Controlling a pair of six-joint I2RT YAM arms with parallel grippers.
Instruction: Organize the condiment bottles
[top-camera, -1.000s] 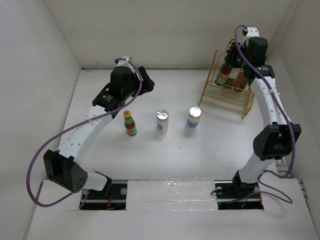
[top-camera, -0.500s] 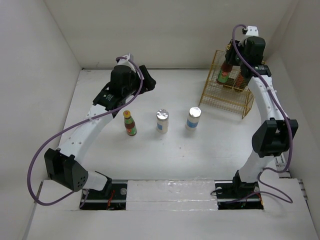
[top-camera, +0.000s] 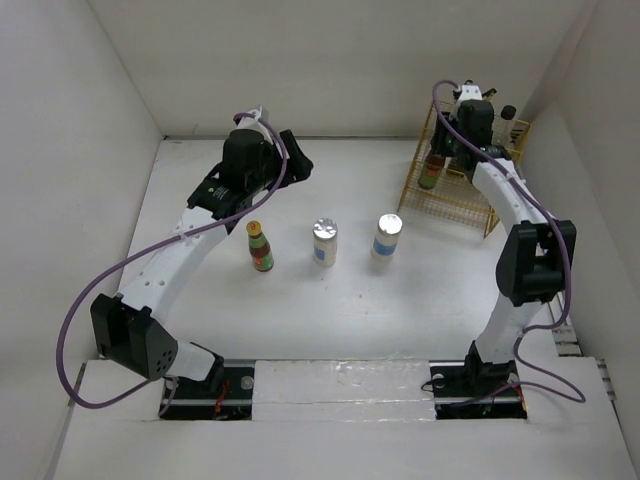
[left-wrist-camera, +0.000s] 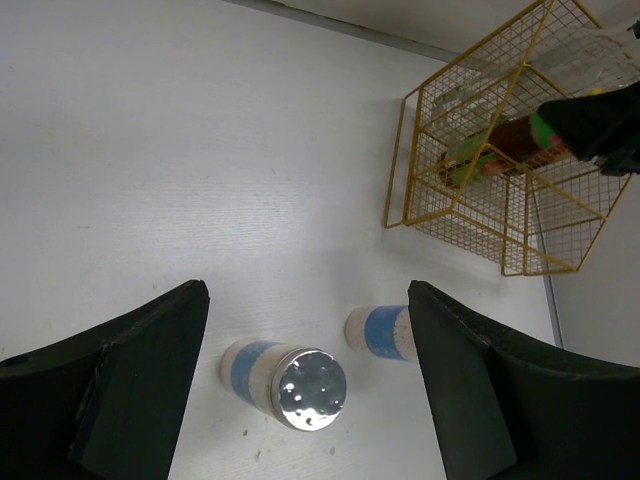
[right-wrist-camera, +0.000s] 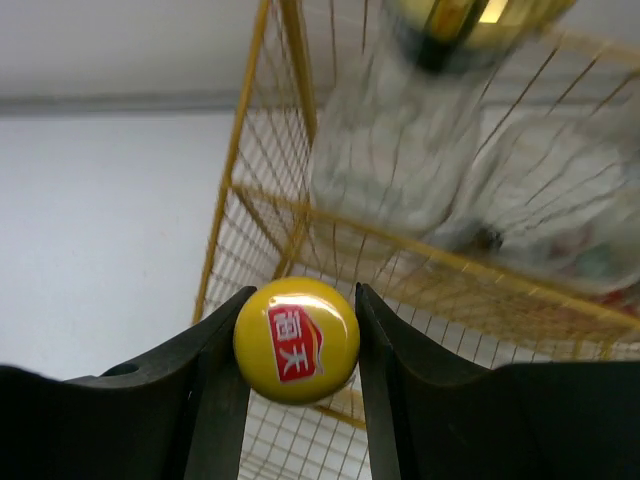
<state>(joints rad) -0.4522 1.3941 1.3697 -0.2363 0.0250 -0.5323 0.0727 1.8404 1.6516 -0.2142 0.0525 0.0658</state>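
One red-labelled sauce bottle (top-camera: 262, 247) stands on the table at the left. Two white shakers (top-camera: 325, 242) (top-camera: 387, 236) with silver lids stand to its right. My left gripper (top-camera: 296, 160) hovers open behind them. In its wrist view the nearer shaker (left-wrist-camera: 290, 380) sits below the gap between the fingers, untouched. My right gripper (top-camera: 441, 152) is shut on the yellow cap (right-wrist-camera: 297, 340) of a second sauce bottle (top-camera: 430, 175), which hangs at the left end of the yellow wire rack (top-camera: 455, 200). I cannot tell whether this bottle rests on the rack floor.
A clear bottle with a black cap (top-camera: 508, 118) stands at the rack's back right, and it shows blurred in the right wrist view (right-wrist-camera: 400, 130). White walls close the table in at the back and on both sides.
My right gripper has carried the sauce bottle down and slightly leftward in the rack. The left arm has barely shifted.
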